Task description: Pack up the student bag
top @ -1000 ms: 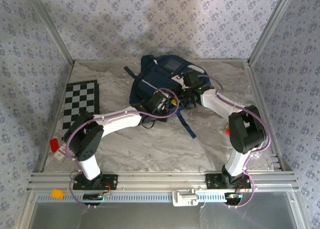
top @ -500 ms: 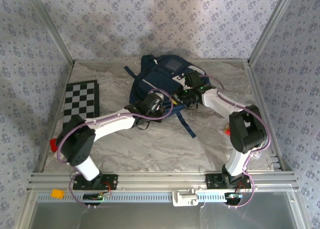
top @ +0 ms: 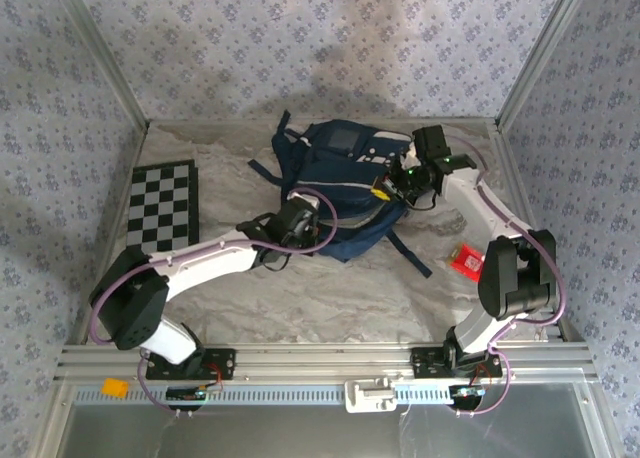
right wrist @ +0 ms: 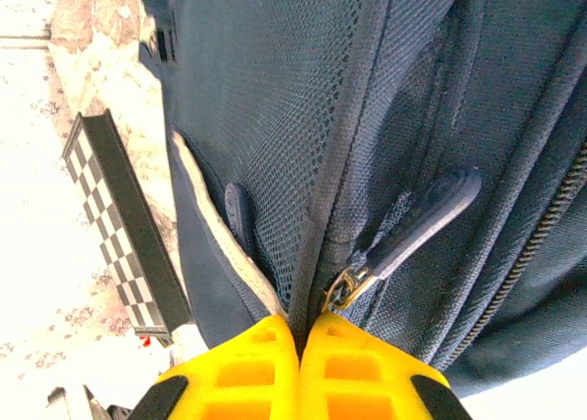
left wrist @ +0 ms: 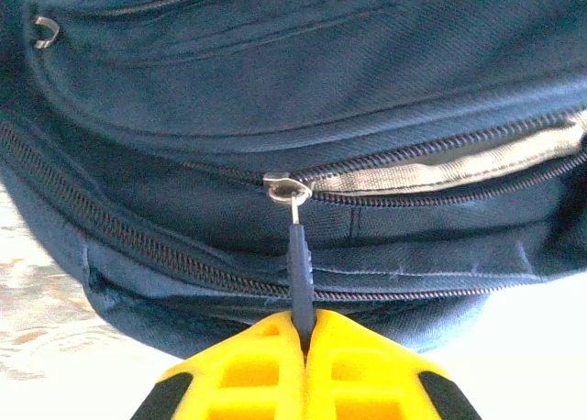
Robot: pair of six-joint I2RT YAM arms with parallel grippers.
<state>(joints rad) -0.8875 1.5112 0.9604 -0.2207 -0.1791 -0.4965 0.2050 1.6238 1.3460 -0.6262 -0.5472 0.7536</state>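
The student bag, a navy backpack, lies at the back middle of the table. My left gripper is at the bag's near edge. In the left wrist view its yellow fingers are shut on a dark zipper pull, which hangs from a slider. To the right of the slider the zipper stands parted over pale lining. My right gripper is at the bag's right side. It is shut on a fabric seam of the student bag, next to a brass slider with a blue pull.
A folded checkerboard lies at the left of the table, also seen as the checkerboard. A red packet lies near the right arm. A loose strap trails from the bag. An orange block sits on the front rail.
The right gripper has shut on the bag and drawn back to the right, dragging and turning the bag. The left arm moved a little to the left, still holding the pull. The red packet came into sight.
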